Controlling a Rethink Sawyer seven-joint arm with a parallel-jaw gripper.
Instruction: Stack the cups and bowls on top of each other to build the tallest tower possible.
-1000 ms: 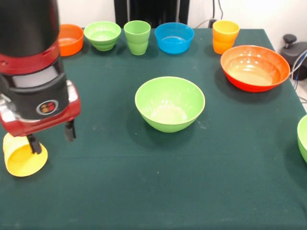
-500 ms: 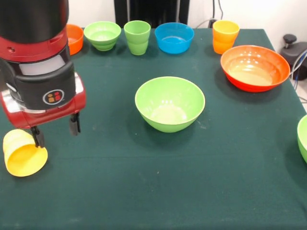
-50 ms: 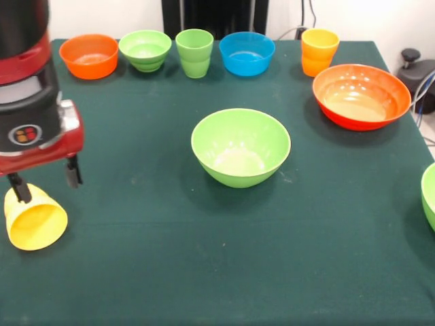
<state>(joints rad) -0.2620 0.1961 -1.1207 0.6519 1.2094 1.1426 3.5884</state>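
In the front view, the gripper (image 3: pixel 43 180) hangs at the left edge of the dark green table (image 3: pixel 204 258), its two black fingers (image 3: pixel 72 171) spread apart and pinching nothing. The yellow cup (image 3: pixel 34 221) lies on its side just below them, mouth toward the camera; one fingertip stands at the cup's upper back edge, the other off to its right, clear of it. Whether that fingertip touches the cup cannot be told. A large light green bowl (image 3: pixel 240 146) sits mid-table, upright. Along the far edge stand a small orange bowl (image 3: pixel 89 56), a small green bowl (image 3: pixel 145 49), a green cup (image 3: pixel 194 52), a blue bowl (image 3: pixel 247 53) and an orange-yellow cup (image 3: pixel 319 51). A large orange-red bowl (image 3: pixel 361 96) sits at right; another green bowl (image 3: pixel 429 195) shows partly at the right edge.
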